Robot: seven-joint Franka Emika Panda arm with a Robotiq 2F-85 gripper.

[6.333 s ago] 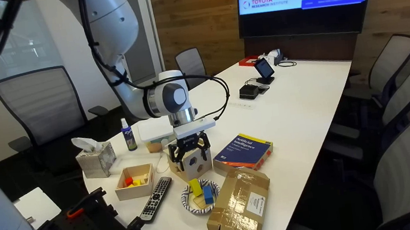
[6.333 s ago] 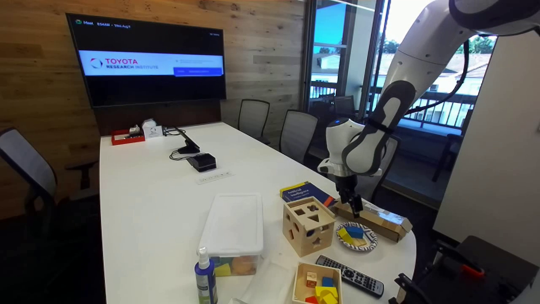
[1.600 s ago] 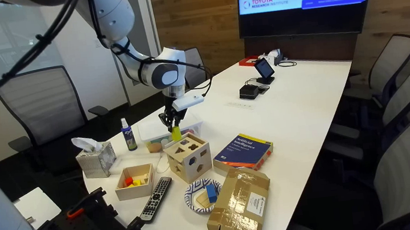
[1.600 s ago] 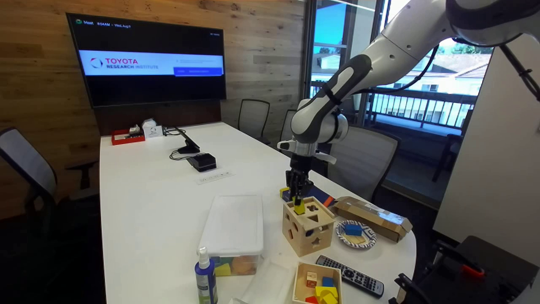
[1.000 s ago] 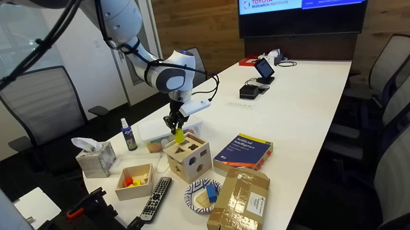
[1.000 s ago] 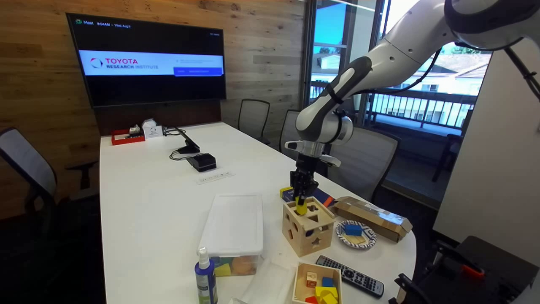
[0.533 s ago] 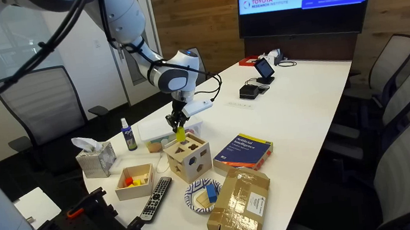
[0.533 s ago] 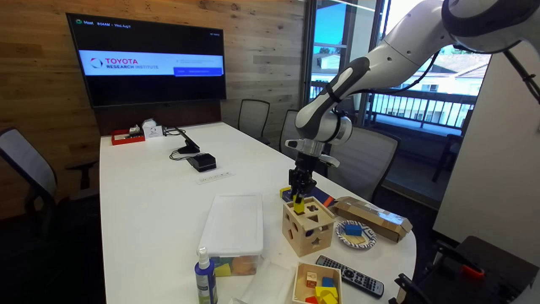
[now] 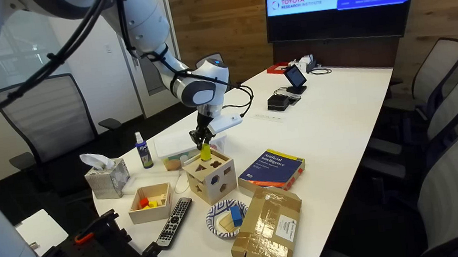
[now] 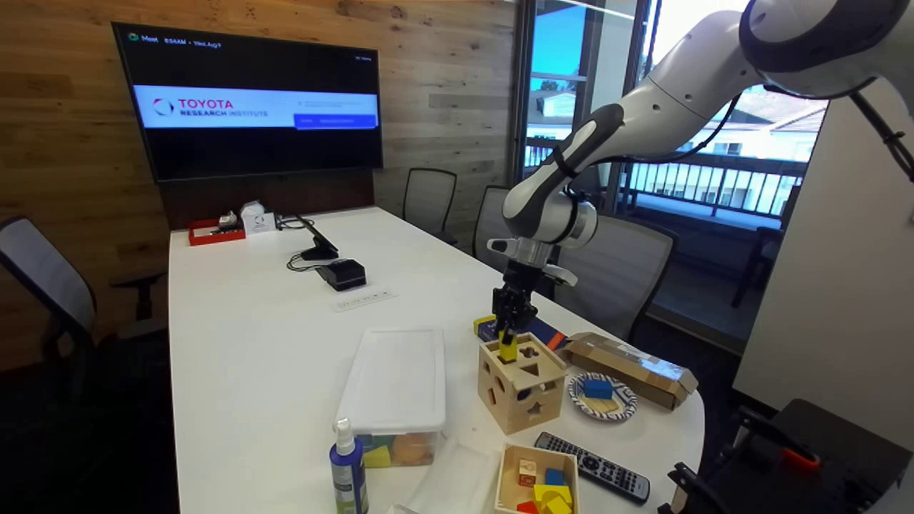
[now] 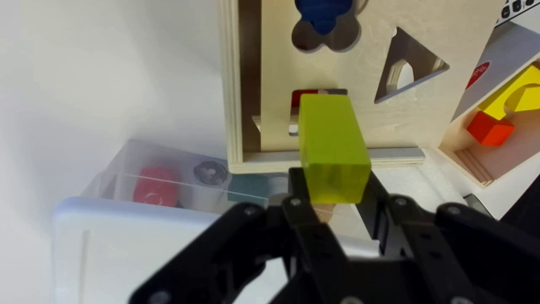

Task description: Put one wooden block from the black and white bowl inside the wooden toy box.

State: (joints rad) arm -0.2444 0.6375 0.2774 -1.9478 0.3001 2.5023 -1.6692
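Here the held block (image 11: 331, 131) is yellow, flat-faced, straight-edged and oblong.

Smooth wooden toy box (image 10: 514, 404), paper-looking bowl (image 9: 220, 207), glossy cardboard packet (image 9: 267, 232), smooth plastic tub (image 10: 395, 378)

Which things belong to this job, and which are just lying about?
Job: black gripper, yellow rectangular block, pale cubic wooden toy box, round patterned white bowl.

Lying about, among others: long black remote, thick blue book, brown cardboard packet, rectangular wooden tray.
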